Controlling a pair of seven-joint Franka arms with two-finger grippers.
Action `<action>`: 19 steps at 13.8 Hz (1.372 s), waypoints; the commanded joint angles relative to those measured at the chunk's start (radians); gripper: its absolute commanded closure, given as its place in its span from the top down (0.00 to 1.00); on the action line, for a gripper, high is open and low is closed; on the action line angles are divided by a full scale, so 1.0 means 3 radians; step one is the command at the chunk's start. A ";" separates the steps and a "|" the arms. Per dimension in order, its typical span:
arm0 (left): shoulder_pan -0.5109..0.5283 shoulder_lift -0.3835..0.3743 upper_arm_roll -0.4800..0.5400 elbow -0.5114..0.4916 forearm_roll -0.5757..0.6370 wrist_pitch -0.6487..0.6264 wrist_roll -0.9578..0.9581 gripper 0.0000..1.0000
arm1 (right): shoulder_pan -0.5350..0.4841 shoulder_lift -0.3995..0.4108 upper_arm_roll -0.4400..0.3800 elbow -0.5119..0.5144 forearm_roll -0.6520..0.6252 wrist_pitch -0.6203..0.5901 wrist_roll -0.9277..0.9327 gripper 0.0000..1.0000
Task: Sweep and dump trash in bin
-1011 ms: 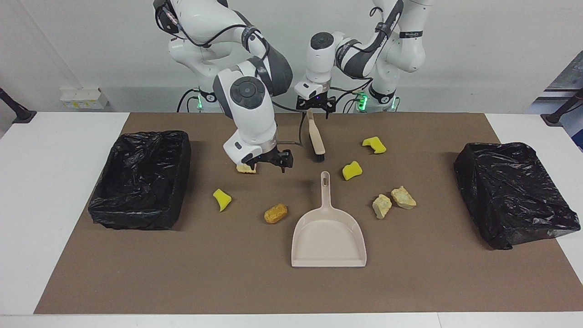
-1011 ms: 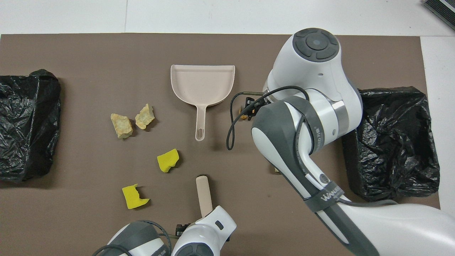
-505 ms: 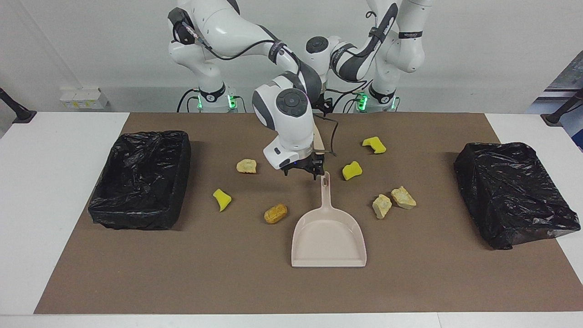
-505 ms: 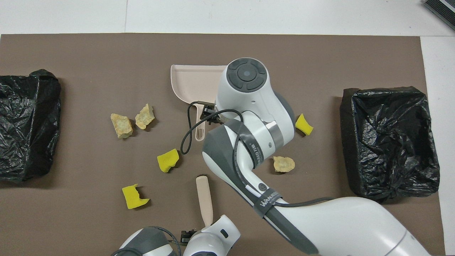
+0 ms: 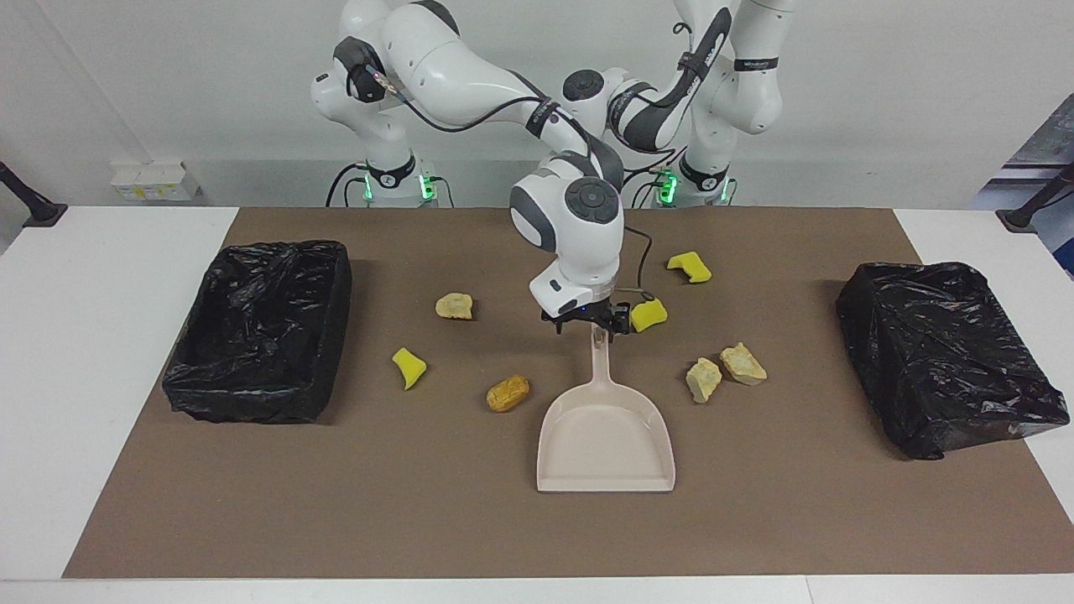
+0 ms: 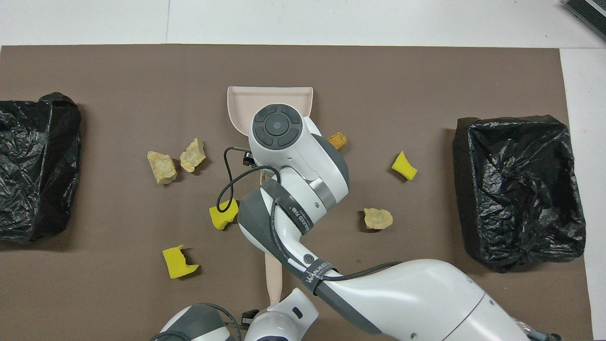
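Right gripper [image 5: 586, 323] sits over the top end of the dustpan [image 5: 606, 436] handle, jaws spread to either side of it, not yet closed. I read this as a pre-grasp: the handle points toward the robots, so that arm can take it at the end and leave the pan mouth free.

Left gripper [image 6: 251, 316] is near the robots' edge, nearer to the robots than the dustpan, pinched on the base of the brush handle [image 6: 272, 277]. The right arm hides it in the facing view. Brush lies along the same line as the pan handle. Bristles not visible.

Trash, placed relative to the dustpan, all on the brown mat, none in the pan:
- orange-brown bread lump [image 5: 508, 393] just beside the pan on the right arm's side
- yellow sponge bit [image 5: 409, 367] further that way
- tan chunk [image 5: 454, 306] nearer the robots than the pan
- two tan crumbly chunks [image 5: 722, 372] beside each other on the left arm's side
- yellow sponge [image 5: 649, 315] just beside the right gripper
- notched yellow sponge [image 5: 690, 267] nearer the robots still

Two black-bagged bins [image 5: 258, 329], one at each end of the mat, well apart from the pan. Sweeping not started, by my read.
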 commanded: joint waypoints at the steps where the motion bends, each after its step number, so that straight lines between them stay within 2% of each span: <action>1: -0.0035 -0.0058 0.0063 -0.0022 -0.0030 -0.0016 0.0001 0.00 | 0.0063 0.0083 0.0015 0.0093 -0.0129 0.0062 0.0087 0.91; 2: -0.0035 -0.0078 0.0073 0.0003 -0.0030 -0.0093 0.0002 0.00 | 0.0063 0.0083 0.0015 0.0092 -0.0134 0.0062 0.0046 0.91; 3: -0.0030 -0.0089 0.0088 0.0044 -0.0030 -0.0240 0.0007 0.00 | 0.0058 0.0088 0.0015 0.0092 -0.0160 0.0062 -0.0020 0.85; 5: 0.0178 -0.0190 0.0093 0.0100 0.0001 -0.0532 0.0017 0.00 | 0.0048 0.0083 0.0020 0.0082 -0.0186 0.0067 -0.0265 0.57; 6: 0.0271 -0.0302 0.0093 0.0095 0.0011 -0.0599 0.0017 0.00 | 0.0048 0.0083 0.0025 0.0077 -0.0186 0.0082 -0.0296 0.52; 8: 0.0623 -0.0502 0.0088 0.0060 0.0102 -0.0773 0.0017 0.00 | 0.0038 0.0083 0.0025 0.0072 -0.0191 0.0087 -0.0459 0.52; 9: 0.0701 -0.0554 0.0093 0.0060 0.0179 -0.0890 0.0017 0.00 | 0.0032 0.0083 0.0025 0.0072 -0.0191 0.0087 -0.0577 0.53; 12: 0.1257 -0.0722 0.0088 0.0044 0.0399 -0.1090 0.0057 0.00 | -0.0018 0.0083 0.0025 0.0031 -0.0191 0.0266 -0.0736 0.56; 16: 0.1972 -0.0626 0.0083 0.0065 0.0584 -0.1029 0.0552 0.00 | -0.0014 0.0078 0.0025 0.0021 -0.0278 0.0312 -0.1094 0.54; 19: 0.2266 -0.0671 0.0083 -0.0022 0.0584 -0.1101 0.0661 0.00 | 0.0047 0.0078 0.0025 -0.0005 -0.0262 0.0328 -0.1079 0.53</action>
